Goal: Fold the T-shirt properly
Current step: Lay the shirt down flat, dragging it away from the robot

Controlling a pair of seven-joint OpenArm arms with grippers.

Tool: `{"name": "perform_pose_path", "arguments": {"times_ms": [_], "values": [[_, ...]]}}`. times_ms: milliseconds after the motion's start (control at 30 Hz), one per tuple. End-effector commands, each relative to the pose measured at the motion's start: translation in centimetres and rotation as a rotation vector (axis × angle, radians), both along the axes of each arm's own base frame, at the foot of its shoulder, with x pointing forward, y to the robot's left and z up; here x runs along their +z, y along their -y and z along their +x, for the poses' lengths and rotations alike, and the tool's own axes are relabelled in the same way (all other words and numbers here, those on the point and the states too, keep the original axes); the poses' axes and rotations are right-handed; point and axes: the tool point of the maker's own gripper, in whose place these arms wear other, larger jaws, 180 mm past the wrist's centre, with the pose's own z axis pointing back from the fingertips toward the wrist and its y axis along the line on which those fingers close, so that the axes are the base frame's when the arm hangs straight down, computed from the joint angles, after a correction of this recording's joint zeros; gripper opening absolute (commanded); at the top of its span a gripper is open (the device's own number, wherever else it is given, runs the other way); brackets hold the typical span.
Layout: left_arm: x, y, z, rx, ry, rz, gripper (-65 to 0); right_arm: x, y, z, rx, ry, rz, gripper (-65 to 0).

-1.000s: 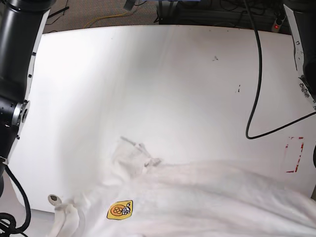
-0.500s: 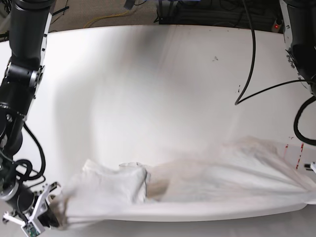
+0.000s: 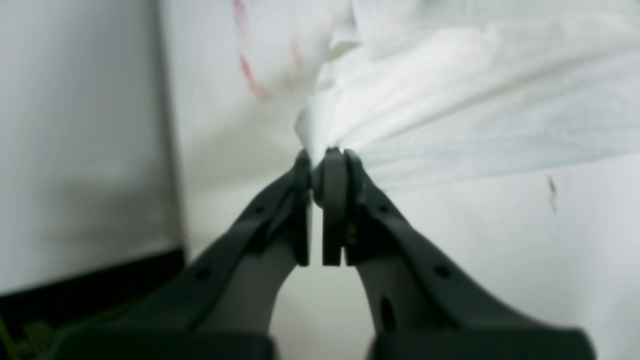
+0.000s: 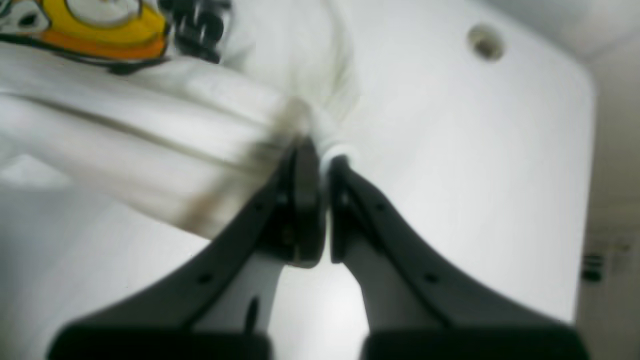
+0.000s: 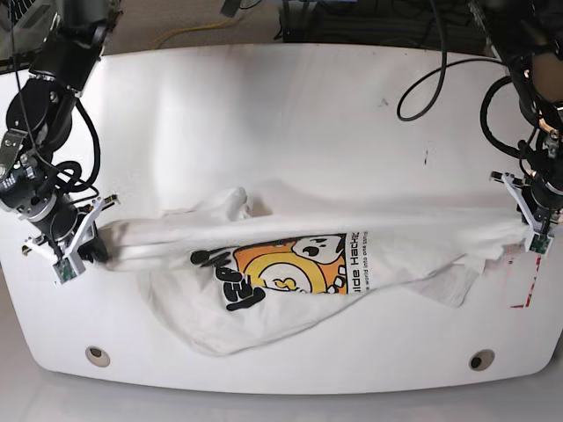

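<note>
The off-white T-shirt is stretched across the table between both arms, its orange-yellow flower graphic and black letters facing up. My left gripper at the base view's right edge is shut on a bunched end of the T-shirt. In the left wrist view my left gripper pinches the fabric at its fingertips. My right gripper at the table's left side is shut on the other end. In the right wrist view my right gripper clamps gathered cloth of the T-shirt, with the yellow print above.
The white table has two round holes near its front edge, one hole at left and one hole at right. Red tape marks lie by the right edge. Black cables hang over the back right.
Both arms have carried the T-shirt from the table's front edge to its middle and pulled it taut, turning the printed side up. Both grippers stay shut on the cloth.
</note>
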Motion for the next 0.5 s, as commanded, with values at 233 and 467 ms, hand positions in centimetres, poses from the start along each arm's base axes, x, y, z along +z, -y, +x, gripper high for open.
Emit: {"name": "perform_pose_path", "arguments": {"times_ms": [233,467], "values": [[-5.8,0.5,-5.6,0.028,-0.164,-0.034,-65.0,-5.3,0.3,-5.0,-0.111,-0.101,0.107,-65.0],[-8.2,-1.1,-10.4,0.085,-0.246,-0.04,-65.0,-9.0,0.2,-9.0,-0.181,-0.196,0.175,-65.0]]}}
